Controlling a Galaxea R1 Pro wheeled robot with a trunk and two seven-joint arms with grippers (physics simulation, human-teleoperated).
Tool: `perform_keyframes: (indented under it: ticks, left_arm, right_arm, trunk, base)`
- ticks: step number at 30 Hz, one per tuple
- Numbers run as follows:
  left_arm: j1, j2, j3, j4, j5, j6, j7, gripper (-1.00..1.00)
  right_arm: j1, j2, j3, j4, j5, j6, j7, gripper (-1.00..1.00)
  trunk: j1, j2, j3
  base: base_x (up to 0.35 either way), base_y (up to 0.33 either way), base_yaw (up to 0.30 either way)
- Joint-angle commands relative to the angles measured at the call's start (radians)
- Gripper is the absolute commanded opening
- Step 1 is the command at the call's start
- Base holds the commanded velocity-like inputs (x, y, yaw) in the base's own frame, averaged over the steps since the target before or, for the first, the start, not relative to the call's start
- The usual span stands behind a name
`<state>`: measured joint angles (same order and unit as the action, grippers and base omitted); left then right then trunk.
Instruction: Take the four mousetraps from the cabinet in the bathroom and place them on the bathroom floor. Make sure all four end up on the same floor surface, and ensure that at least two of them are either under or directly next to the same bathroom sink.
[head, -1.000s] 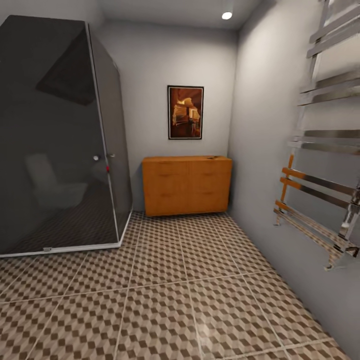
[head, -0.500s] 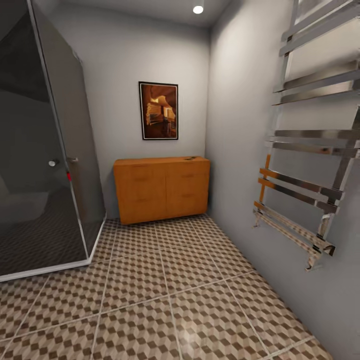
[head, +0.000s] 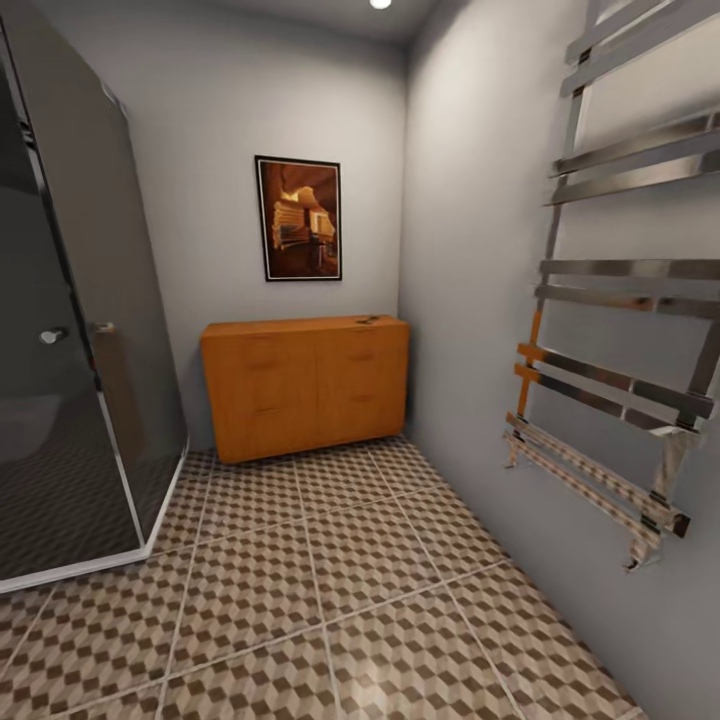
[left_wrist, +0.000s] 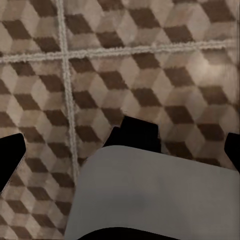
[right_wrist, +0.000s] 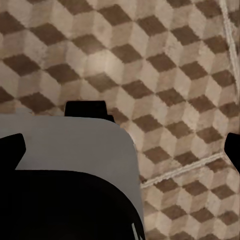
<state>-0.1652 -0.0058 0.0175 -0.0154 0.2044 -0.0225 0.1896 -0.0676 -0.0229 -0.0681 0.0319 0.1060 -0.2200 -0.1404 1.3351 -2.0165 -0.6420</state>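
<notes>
Now the cabinet (head: 305, 385) is seen against the far wall, tucked into the right-hand corner of the room, and something small and dark is glimpsed on its top near the right end (head: 368, 320) — too small to be told as mousetraps or counted. Four drawer fronts with slim bar handles can be made out on the one cabinet.

Both pincers are found well apart from it, down over the bathroom floor (head: 330, 590). On the left wrist camera, black fingertips (left_wrist: 11, 155) are caught at the two edges of the picture, spread wide, with cube-patterned tile (left_wrist: 150, 65) and the robot's own grey-and-black base between them; the left pincer (left_wrist: 122, 150) is held apart and nothing is gripped. On the right wrist camera the same is seen: dark tips (right_wrist: 10, 147) at either edge, the right pincer (right_wrist: 122, 145) apart over tile and the base.

Around the cabinet, one framed picture (head: 298, 218) is hung above it, one dark glass shower enclosure (head: 70, 330) is stood to its left, and one chrome towel rail (head: 620, 300) is fixed on the right wall.
</notes>
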Motion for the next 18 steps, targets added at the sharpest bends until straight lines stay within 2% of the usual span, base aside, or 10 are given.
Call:
perform_keyframes:
  ticks: [1,10,18]
  left_arm:
    - [0.0,0.0,0.001,0.0,0.006,-0.003,0.002,1.0]
    - [0.0,0.0,0.003,0.0,0.008,-0.004,0.002,1.0]
    - [0.0,0.001,0.005,0.0,0.013,-0.008,0.003,1.0]
  right_arm:
    - [-0.001,0.0,-0.007,0.003,0.011,-0.006,-0.004,1.0]
    - [-0.001,0.0,-0.007,0.003,0.011,-0.005,-0.001,1.0]
    - [-0.001,-0.003,-0.007,0.003,0.013,-0.005,-0.001,1.0]
  trunk:
    - [0.0,0.0,-0.001]
    - [0.0,0.0,-0.001]
    - [0.0,0.0,-0.001]
  base:
    - [0.322,0.0,-0.009]
    - [0.322,0.0,0.008]
    - [0.321,0.0,0.178]
